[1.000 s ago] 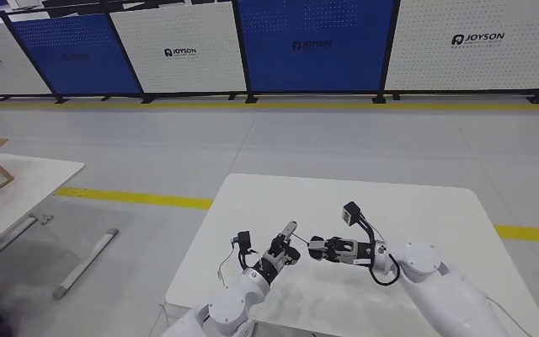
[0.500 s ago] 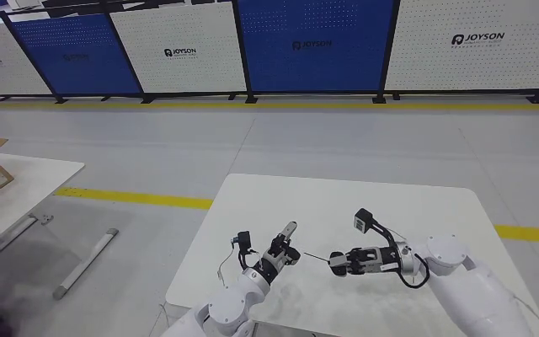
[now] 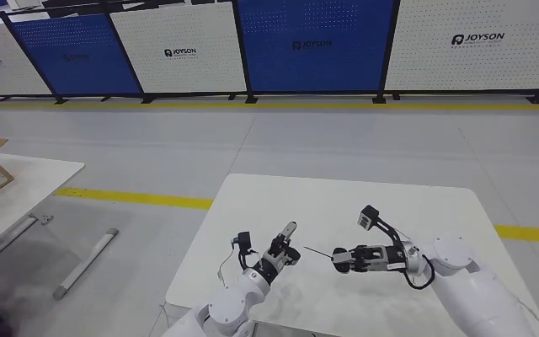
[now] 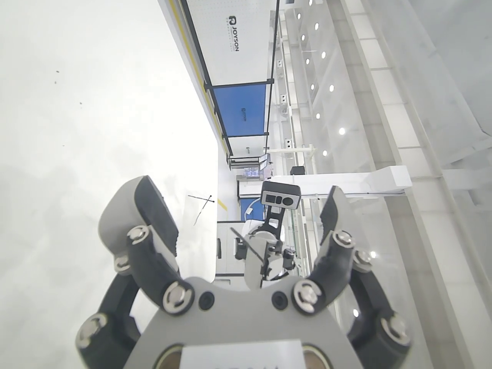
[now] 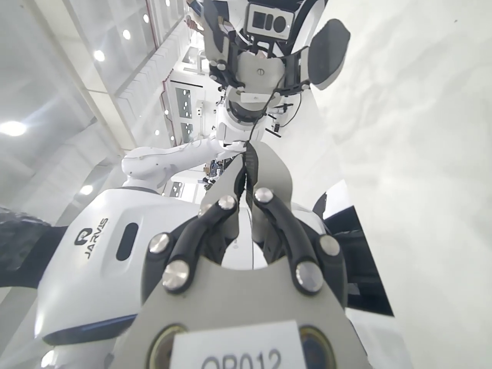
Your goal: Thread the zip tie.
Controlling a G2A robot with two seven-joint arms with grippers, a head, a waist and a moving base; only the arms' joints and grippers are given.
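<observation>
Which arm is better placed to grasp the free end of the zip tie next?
Probably the left. The left gripper is open and empty, and the zip tie points its free end toward it. The right gripper is shut on the other end.

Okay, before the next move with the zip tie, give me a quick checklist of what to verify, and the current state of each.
1. Grip: the right tool is shut on the zip tie: ok.
2. Receiving side: the left tool is open with nothing between its fingers: ok.
3. Aim: the tie's free end points toward the left tool, with a gap between them: ok.
4. Clearance: the tie is held up off the table: ok.
5. Whether the strap is threaded through its head: it is not.
</observation>
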